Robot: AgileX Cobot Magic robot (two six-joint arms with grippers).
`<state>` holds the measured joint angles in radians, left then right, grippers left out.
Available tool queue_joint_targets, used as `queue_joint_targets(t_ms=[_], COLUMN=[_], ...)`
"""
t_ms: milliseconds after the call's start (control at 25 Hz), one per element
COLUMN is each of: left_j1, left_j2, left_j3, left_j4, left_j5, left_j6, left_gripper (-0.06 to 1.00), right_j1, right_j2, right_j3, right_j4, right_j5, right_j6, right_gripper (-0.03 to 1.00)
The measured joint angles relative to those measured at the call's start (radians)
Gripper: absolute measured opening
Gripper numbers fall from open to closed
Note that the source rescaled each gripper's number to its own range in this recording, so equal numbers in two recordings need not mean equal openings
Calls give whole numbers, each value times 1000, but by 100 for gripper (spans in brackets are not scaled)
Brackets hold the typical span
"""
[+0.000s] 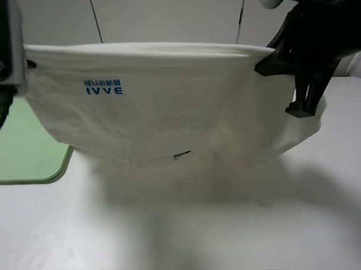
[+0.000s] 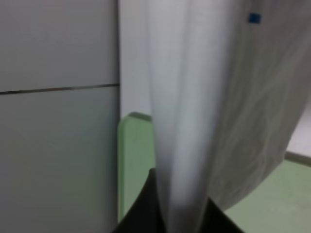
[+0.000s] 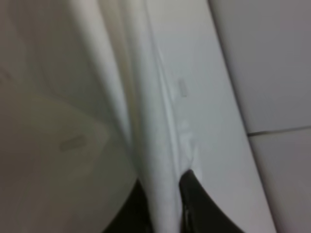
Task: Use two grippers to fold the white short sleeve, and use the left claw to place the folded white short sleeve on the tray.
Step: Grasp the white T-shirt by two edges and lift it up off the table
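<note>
Shirt [image 1: 168, 112] (perhaps doubled) aloft between grippers [image 2: 180, 218] [image 3: 163, 208]

Garments: one white short sleeve [image 1: 168, 112].
Printed marks: one block of blue lettering [image 1: 103, 87], set in two rows.
Sewn tags: one small blue label [image 2: 253, 18].
Trays: one pale green tray [image 1: 26, 146].
Grippers: two, the left gripper [image 2: 182, 216] and the right gripper [image 3: 163, 208].
Fingers: two dark fingers [image 2: 138, 213] visible on the left, and two on the right [image 3: 194, 204].
Tables: one white table [image 1: 172, 230].

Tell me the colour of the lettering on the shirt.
Blue lettering, clearest in the exterior high view.
</note>
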<state>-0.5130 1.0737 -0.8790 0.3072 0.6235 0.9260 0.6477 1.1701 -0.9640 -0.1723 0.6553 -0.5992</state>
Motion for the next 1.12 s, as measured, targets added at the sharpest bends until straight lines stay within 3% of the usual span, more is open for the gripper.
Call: queue_joint_targets(t_ms=[360, 520, 720, 1120], left_j1=[-3, -6, -9, -11], left_j2=[-2, -2, 0, 1], left_j3=[-287, -376, -474, -604], left_j4=[-15, -24, -36, -72], left_j5=[125, 165, 203, 365], left_j6=[-44, -72, -97, -138], left_gripper=[0, 0, 0, 0], right_j1=[0, 0, 1, 4], right_j2=[-70, -70, -70, -70], right_j3=[-109, -230, -378, -490], right_j4=[0, 0, 7, 35], right_j5=[116, 227, 340, 490], right_j6=[10, 53, 67, 67], right_gripper=[5, 5, 5, 5])
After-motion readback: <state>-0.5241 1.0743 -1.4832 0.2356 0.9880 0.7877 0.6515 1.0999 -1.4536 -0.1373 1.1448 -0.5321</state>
